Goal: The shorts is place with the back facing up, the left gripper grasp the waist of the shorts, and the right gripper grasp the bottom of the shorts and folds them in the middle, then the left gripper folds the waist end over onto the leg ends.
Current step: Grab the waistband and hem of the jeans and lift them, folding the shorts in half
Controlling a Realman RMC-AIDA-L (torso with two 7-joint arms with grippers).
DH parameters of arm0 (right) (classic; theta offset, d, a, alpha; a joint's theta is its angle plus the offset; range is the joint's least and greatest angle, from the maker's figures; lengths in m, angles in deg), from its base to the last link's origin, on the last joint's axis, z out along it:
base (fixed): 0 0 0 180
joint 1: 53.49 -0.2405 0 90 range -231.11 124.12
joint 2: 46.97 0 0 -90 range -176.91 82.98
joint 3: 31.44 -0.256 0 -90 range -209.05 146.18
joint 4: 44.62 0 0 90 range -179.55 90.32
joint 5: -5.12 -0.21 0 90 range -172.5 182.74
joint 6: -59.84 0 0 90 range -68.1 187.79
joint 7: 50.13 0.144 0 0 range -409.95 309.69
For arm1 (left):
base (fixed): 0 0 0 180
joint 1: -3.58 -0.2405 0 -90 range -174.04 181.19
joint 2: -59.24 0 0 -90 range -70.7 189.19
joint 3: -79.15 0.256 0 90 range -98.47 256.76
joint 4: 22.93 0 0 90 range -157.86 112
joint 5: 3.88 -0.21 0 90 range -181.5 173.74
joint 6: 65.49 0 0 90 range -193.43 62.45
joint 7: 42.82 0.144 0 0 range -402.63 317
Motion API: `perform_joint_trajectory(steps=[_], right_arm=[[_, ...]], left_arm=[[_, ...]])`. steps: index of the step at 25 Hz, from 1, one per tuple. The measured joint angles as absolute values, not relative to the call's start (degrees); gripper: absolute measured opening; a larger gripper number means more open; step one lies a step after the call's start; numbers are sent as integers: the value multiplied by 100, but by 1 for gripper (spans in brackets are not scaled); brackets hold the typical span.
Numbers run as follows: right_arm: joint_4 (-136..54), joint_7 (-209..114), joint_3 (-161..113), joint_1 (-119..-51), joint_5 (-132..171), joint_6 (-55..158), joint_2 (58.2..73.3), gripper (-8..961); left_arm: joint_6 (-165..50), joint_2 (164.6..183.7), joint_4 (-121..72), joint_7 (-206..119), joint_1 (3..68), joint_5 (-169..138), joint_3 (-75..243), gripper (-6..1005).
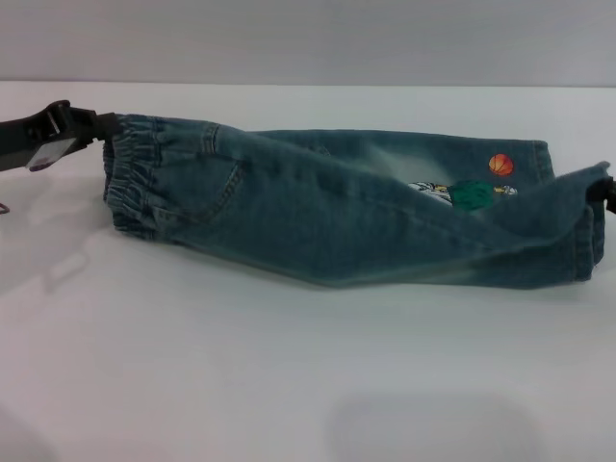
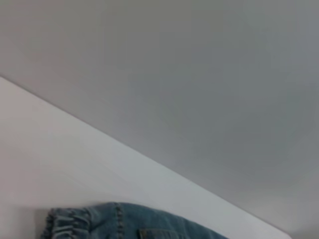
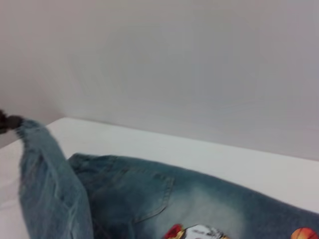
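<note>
Now, near ground: bare white desk (image 1: 289, 385) in front, nothing on it this side of the cloth.
Shorts (image 1: 337, 207): lying lengthwise across the desk, already doubled along the middle — the near half lifted and laid over the far half, one patch pocket on top near the waist, the print and orange ball (image 1: 500, 165) showing on the under layer.
Waist of the shorts (image 1: 135, 183): gathered band at the robot's left end, bunched, partly raised off the desk.
Left claw (image 1: 108, 127): at the far corner of the waist band, fingers pinching the denim there; the arm comes in from the left edge.
Bottom of the shorts (image 1: 577, 226): hems at the right end, the upper corner drawn up toward the edge of the head view.
Right claw (image 1: 609, 195): only a black tip shows at that lifted hem corner — it seems to be holding it, though I cannot tell the finger state for sure.
Step in hand: my reading is the lengthwise fold is nearly laid, both ends not yet released.
Next move: likely settle the top layer flat, both claws let go, then left claw carries the waist over onto the leg ends — edges need to stay aligned.
Far: plain grey wall (image 1: 308, 38).
</note>
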State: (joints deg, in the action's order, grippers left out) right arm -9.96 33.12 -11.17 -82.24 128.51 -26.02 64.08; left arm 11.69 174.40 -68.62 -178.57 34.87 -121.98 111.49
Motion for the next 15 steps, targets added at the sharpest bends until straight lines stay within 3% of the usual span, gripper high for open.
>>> perform_joint_trajectory(steps=[15], right_arm=[[-1603, 3366, -1062, -8698, 12662, -1031, 6570, 9]], left_arm=[[286, 17650, -6836, -17596, 3575, -12084, 11194, 30]])
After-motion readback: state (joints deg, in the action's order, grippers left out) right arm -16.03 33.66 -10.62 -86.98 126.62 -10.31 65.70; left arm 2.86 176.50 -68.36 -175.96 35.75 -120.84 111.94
